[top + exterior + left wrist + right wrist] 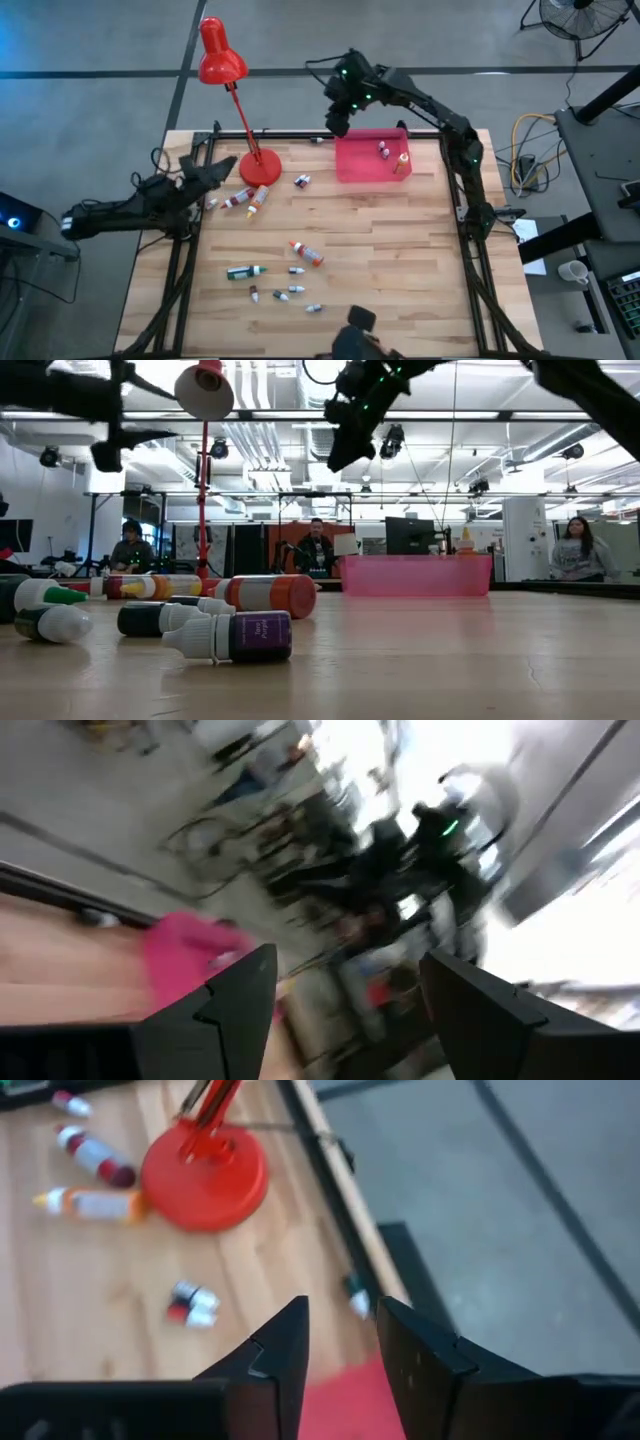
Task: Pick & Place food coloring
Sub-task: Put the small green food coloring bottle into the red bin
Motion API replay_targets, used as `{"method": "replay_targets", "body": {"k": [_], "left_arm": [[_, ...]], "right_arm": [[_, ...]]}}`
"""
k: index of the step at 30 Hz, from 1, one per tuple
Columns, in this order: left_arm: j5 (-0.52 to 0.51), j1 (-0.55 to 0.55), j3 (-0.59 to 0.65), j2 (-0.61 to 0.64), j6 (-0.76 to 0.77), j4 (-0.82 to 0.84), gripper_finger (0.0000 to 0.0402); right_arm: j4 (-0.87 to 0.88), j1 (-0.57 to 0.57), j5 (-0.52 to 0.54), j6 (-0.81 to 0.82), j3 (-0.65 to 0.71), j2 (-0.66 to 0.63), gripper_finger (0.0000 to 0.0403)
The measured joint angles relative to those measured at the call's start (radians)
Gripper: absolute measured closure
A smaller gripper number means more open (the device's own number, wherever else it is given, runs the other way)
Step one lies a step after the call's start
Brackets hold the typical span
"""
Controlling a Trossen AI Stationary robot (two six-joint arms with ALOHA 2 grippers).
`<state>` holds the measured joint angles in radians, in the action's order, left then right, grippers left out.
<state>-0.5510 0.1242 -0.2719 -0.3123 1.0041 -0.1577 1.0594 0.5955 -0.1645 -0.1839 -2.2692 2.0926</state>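
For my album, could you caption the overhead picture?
Three bottles lie in the pink tray; others scattered beside a red lamp.

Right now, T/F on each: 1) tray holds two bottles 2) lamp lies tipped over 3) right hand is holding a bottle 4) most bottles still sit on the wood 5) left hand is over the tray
1) False: the pink tray holds an orange bottle and two small bottles.
2) False: the red lamp stands upright on its round base.
3) False: the right hand hangs empty, fingers apart, at the tray's far left corner.
4) True: about a dozen lie loose on the table, among them a green bottle.
5) False: the left hand is at the table's left edge, beside the lamp base.
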Motion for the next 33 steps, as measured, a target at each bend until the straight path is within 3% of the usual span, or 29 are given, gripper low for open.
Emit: {"method": "replay_targets", "body": {"k": [6, 12, 16, 25, 33], "left_arm": [[0.072, -0.001, -0.276, -0.357, -0.136, 0.273, 0.0182], [-0.005, 0.021, -0.566, -0.647, -0.317, 0.520, 0.0185], [-0.017, 0.066, -0.728, -0.799, -0.381, 0.646, 0.0220], [0.018, 0.163, -0.952, -1.073, -0.635, 0.646, 0.0388], [0.150, 0.290, -1.101, -1.344, -0.659, 0.655, 0.0401]], "right_arm": [[0.072, -0.022, 0.006, 0.057, 0.123, -0.124, 0.0303], [0.053, -0.041, 0.010, 0.136, 0.313, -0.298, 0.0316], [-0.005, -0.055, 0.010, 0.184, 0.468, -0.417, 0.0324], [-0.153, -0.068, 0.017, 0.278, 0.755, -0.654, 0.0333], [-0.275, -0.067, 0.142, 0.361, 0.871, -0.741, 0.0328]]}}
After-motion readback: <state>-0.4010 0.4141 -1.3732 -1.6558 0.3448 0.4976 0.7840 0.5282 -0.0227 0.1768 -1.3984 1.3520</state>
